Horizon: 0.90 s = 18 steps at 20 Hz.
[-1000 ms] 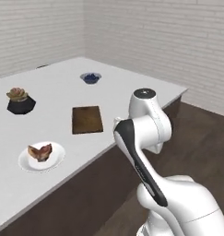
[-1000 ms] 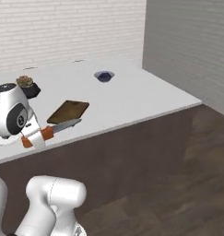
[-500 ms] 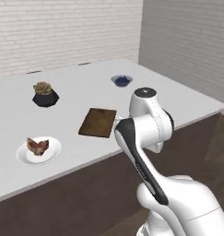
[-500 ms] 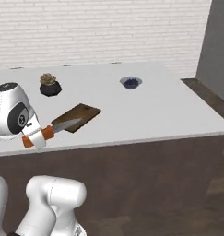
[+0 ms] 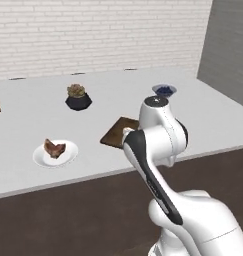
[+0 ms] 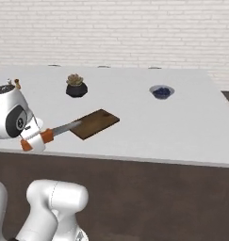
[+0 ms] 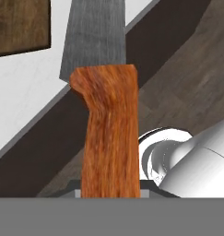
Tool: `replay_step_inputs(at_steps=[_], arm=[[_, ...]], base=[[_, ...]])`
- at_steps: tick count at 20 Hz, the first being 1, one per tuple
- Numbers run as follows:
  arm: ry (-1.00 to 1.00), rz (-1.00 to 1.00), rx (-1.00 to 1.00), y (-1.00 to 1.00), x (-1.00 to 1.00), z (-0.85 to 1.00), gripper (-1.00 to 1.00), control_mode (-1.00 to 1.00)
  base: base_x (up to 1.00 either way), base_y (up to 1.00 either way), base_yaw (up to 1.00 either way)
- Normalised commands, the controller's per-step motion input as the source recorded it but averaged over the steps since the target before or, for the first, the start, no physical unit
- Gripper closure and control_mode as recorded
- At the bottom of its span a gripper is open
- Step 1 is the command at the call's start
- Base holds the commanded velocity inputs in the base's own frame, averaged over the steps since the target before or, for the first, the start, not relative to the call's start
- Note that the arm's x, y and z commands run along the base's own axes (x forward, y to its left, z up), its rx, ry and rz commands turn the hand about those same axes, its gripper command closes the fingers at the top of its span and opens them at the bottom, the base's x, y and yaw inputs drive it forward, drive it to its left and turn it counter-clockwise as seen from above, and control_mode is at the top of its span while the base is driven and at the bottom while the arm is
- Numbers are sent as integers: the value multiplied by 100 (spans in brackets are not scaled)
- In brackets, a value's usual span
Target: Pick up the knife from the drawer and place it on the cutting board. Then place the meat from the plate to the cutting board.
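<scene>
Orange-handled knife (image 6: 52,132) pinched in the pincer (image 6: 35,140), blade toward the cutting board (image 6: 94,123); potted plant (image 6: 76,85) behind.

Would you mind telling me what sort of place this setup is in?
Most likely a simulated kitchen: a long white counter against a white brick wall, carrying a cutting board, a plate with meat, and a small potted plant.
</scene>
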Motion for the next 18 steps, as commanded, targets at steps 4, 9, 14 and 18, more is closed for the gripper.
replay_step_inputs(at_steps=[4,9,14,18], arm=[[0,0,0,0,0,0,100,100],[0,0,0,0,0,0,100,100],[0,0,0,0,0,0,100,100],[0,0,0,0,0,0,100,100]], base=[[36,-32,28],[45,-17,22],[50,-11,12],[16,-12,3]])
